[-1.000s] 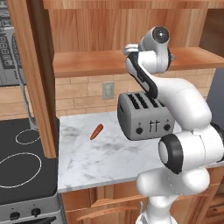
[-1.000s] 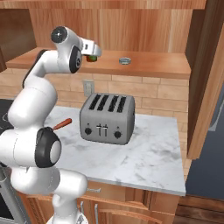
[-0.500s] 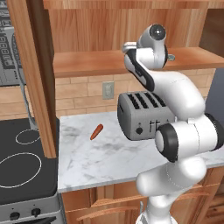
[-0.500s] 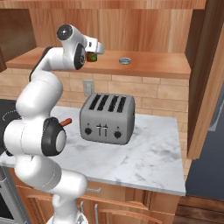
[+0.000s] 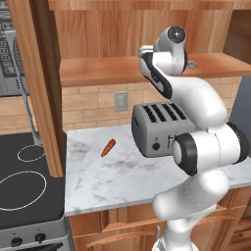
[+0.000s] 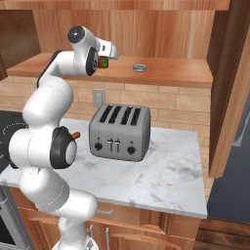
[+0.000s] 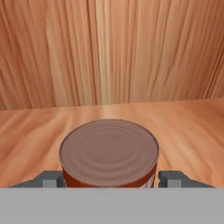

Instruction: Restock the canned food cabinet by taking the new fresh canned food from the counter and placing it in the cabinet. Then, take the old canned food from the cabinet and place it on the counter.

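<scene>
Hand view looked at a slant down onto the dark red can (image 7: 109,153), its ribbed lid between the two fingertips (image 7: 51,179), one on each side; whether they touched its sides could not be told. Right base view showed what the hand camera missed: the gripper (image 6: 108,54) reached over the cabinet (image 6: 166,73) shelf, the can (image 6: 103,62) upright beneath it, and the flat silver tin (image 6: 139,68) lying well apart to its right on the same plank. Left base view showed the carrot (image 5: 108,147) on the marble counter (image 5: 112,181) beside the toaster (image 5: 159,128).
</scene>
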